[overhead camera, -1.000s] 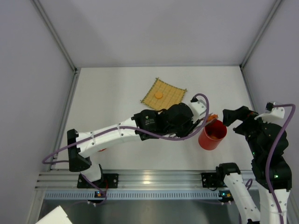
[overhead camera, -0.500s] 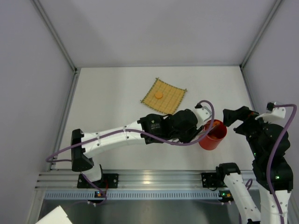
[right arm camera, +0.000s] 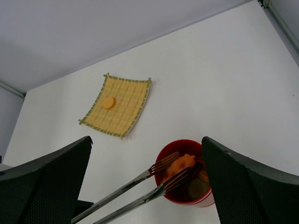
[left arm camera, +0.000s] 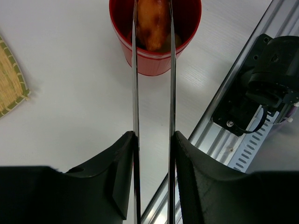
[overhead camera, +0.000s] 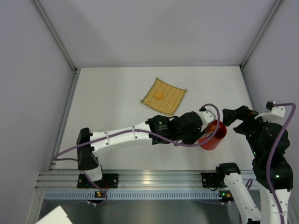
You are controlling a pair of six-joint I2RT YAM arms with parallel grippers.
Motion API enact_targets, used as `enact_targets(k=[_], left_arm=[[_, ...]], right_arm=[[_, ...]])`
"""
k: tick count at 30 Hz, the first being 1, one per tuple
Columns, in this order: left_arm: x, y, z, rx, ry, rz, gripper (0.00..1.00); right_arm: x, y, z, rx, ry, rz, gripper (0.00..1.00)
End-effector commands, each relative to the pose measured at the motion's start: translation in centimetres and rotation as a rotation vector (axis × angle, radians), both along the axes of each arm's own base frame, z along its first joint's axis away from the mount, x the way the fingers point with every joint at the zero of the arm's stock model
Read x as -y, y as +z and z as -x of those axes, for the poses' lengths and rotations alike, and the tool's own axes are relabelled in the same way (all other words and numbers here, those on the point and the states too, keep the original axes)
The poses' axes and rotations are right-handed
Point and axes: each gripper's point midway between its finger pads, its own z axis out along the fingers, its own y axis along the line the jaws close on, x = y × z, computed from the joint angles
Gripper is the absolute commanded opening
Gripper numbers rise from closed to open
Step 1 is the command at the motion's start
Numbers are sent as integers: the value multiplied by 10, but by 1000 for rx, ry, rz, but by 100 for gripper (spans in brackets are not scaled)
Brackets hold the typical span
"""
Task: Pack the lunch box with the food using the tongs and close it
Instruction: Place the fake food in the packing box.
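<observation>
Reaching far across the table [overhead camera: 107, 93] from its base at your left, the left arm lies long and low, its links running almost straight toward the right side, with the wrist ending just beside the lunch box [overhead camera: 213, 143]. The left gripper [left arm camera: 153, 140] is clenched on the tongs [left arm camera: 134, 93], one black finger pressed against the outside of each slim metal arm. The two arms run forward nearly parallel, and their tips sit over the open mouth of the red box. Between those tips you have an orange piece of food [left arm camera: 152, 23], pinched just above or at the rim; from the right wrist view it sits at the top of the opening, with darker and yellowish pieces [right arm camera: 198, 186] lower inside. The box stands upright near the front right of the table, well apart from the yellow mat [overhead camera: 170, 100], where one round orange piece [overhead camera: 159, 94] lies. The right arm is folded up at the right edge, its wrist raised and pointing nearly level out over the table. The right gripper [overhead camera: 235, 121] stays with its fingers spread wide, holding nothing.
</observation>
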Motion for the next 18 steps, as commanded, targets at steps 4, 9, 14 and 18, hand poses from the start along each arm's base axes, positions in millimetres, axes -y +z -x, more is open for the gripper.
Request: enact_targets(k=[4, 9, 14, 18], left_arm=[[19, 34, -2, 39, -18, 118, 49], [19, 45, -3, 57, -27, 139, 54], [15, 67, -6, 87, -15, 172, 54], [-7, 96, -23, 164, 97, 206, 54]], right_arm=[[4, 9, 5, 19, -13, 17, 100], [4, 6, 4, 15, -14, 16, 100], [4, 5, 4, 19, -16, 11, 100], [4, 4, 5, 17, -15, 15, 100]])
